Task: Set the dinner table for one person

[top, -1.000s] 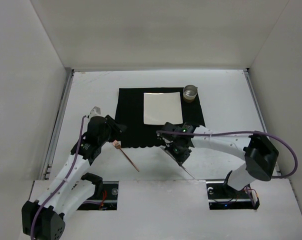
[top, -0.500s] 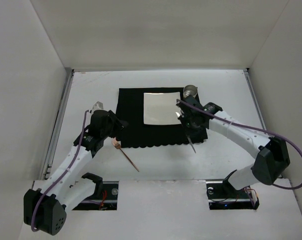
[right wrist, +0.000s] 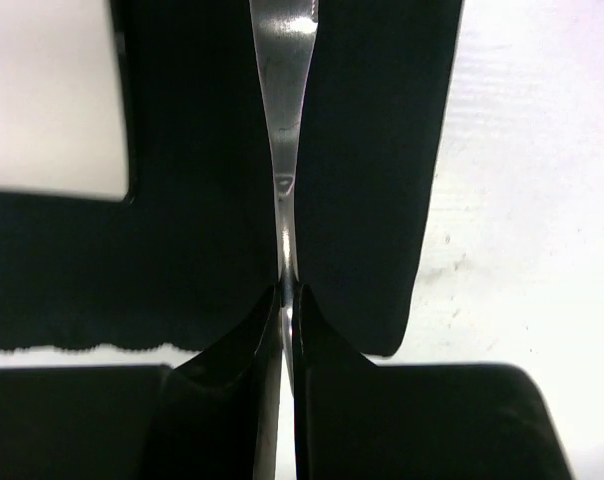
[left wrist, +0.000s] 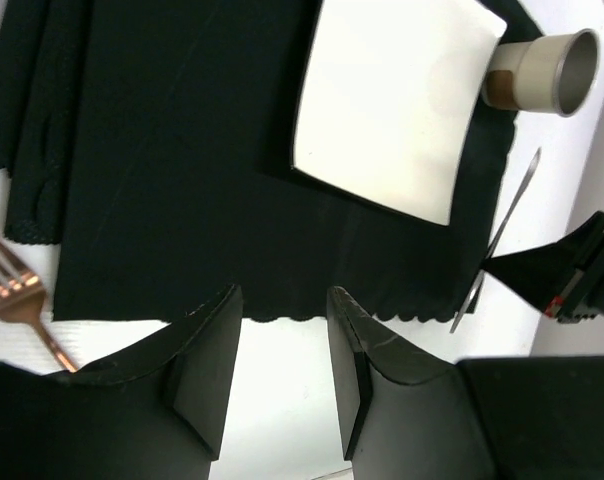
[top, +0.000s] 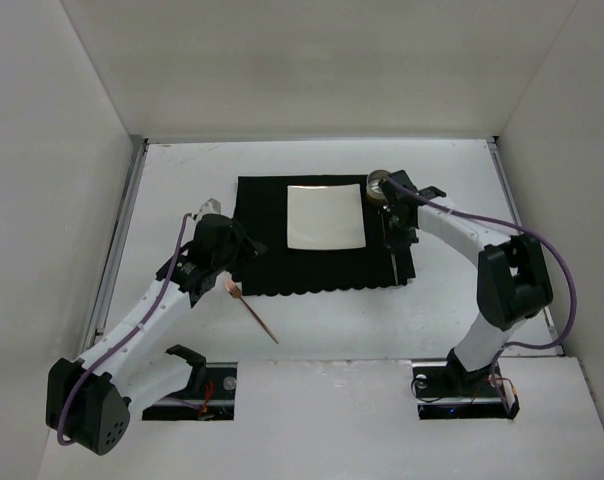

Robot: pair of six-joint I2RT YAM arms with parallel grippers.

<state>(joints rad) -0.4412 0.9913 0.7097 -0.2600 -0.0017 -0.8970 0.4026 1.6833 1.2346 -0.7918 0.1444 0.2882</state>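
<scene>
Top external view: the white tabletop [top: 452, 310] spans the floor between the white walls, with both arm bases at its near edge. A black mat [top: 272, 255] lies at its middle, and a square pale plate [top: 326, 215] sits on the mat, about midway from left to right. A cup [top: 379, 185] stands at the mat's far right corner, just beside the plate.

The right claw [top: 391, 236] reaches over the strip of mat to the right of the plate and is clamped narrow on a silver utensil [top: 392, 268]. The utensil runs near to far along that strip, and its near end reaches the mat's scalloped near edge. In the right wrist view the claw [right wrist: 285, 296] pinches the thin part of the utensil [right wrist: 282, 100], with mat on both sides and the plate's edge at the left. Whether the utensil rests on the mat cannot be told.

The left claw [top: 246, 250] hovers over the mat's near left corner. In the left wrist view it [left wrist: 282, 300] is spread wide with nothing between its fingers. A copper fork [top: 252, 312] lies slantwise on the bare tabletop just near of the mat's left part, its tines toward the mat.
</scene>
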